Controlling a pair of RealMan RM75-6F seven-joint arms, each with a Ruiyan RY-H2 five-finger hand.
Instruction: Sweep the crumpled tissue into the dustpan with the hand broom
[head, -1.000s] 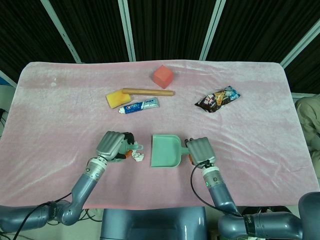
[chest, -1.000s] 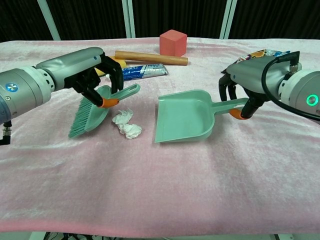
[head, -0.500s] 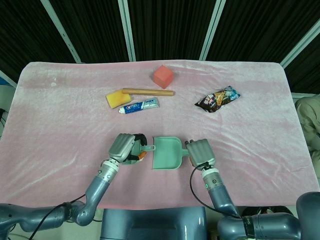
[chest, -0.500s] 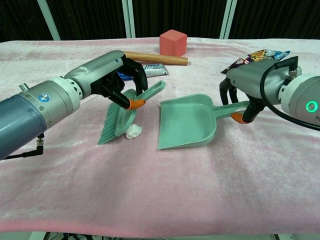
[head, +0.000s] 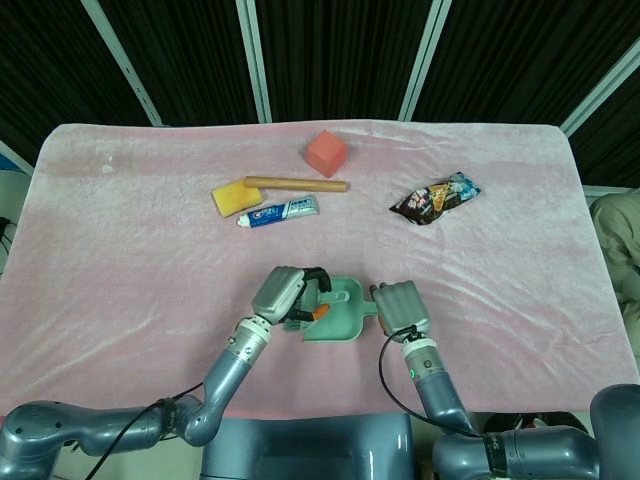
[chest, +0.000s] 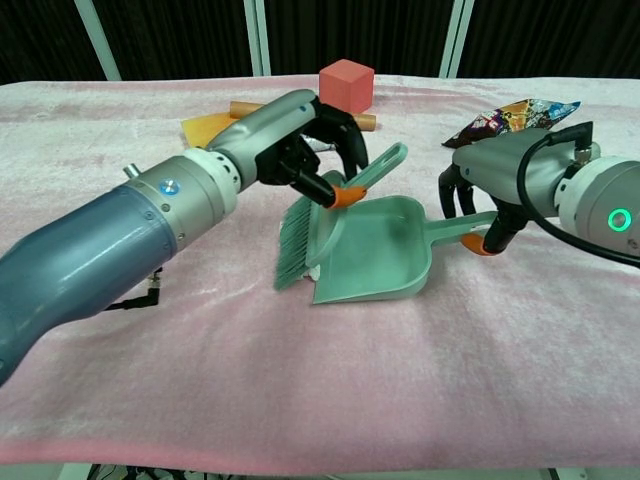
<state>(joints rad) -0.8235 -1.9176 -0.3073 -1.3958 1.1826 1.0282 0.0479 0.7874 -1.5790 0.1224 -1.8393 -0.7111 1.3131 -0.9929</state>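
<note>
My left hand (head: 285, 293) (chest: 312, 148) grips the green hand broom (chest: 308, 226) by its handle. The bristles (chest: 290, 248) stand at the open mouth of the green dustpan (head: 338, 318) (chest: 380, 250), touching its left edge. My right hand (head: 398, 302) (chest: 488, 185) holds the dustpan's handle (chest: 470, 222) from the right. The crumpled tissue does not show clearly in either view; the broom head covers the spot at the pan's mouth, so I cannot tell whether it lies inside.
At the back of the pink cloth (head: 120, 260) lie a red cube (head: 326, 152), a wooden rod (head: 295, 184), a yellow sponge (head: 234, 198) and a toothpaste tube (head: 279, 211). A snack bag (head: 435, 198) lies at the back right.
My left hand has carried the broom rightwards across the cloth up to the dustpan's mouth, pushing the tissue along until it went out of sight. The right hand and dustpan have barely moved.
</note>
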